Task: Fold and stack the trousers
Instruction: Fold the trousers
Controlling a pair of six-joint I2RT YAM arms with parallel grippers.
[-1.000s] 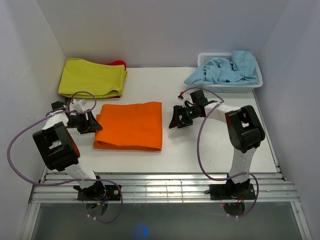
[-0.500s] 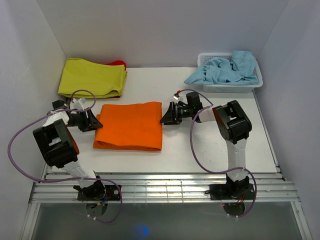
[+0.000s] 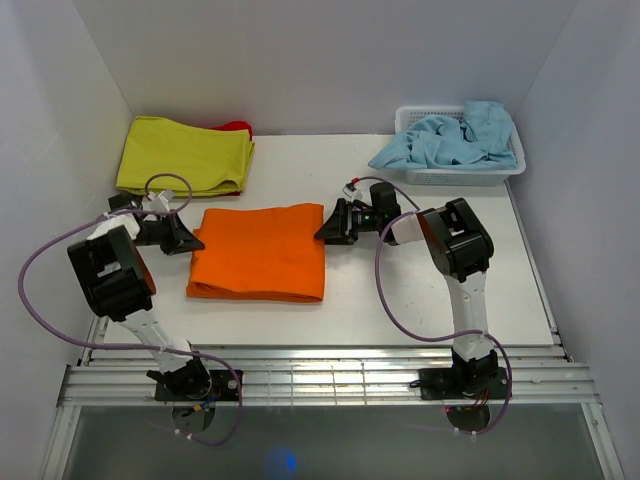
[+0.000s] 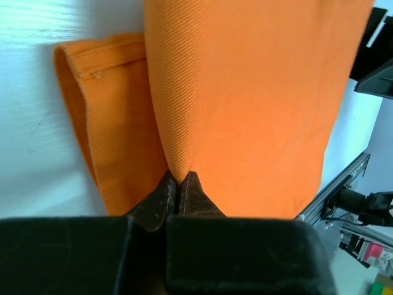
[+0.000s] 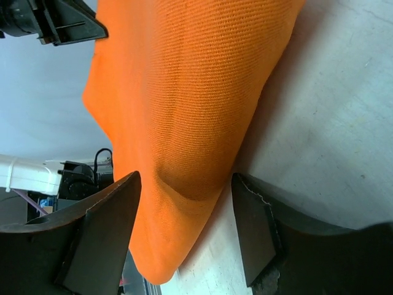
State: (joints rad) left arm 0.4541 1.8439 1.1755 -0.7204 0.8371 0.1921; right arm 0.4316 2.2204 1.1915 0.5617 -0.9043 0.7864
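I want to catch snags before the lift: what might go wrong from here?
1. The left gripper pinches only a thin pucker in the upper layer of the trousers. The hemmed layer beside it lies free, so lifting may unfold them.
2. The right gripper is open around the opposite edge. If the left pulls first, the fold may skew.

The bright orange fabric trousers (image 3: pixel 260 250) are lying flat, folded into a neat rectangle, sitting slightly toward nine o'clock from the centre of the white worktop (image 3: pixel 400 300).
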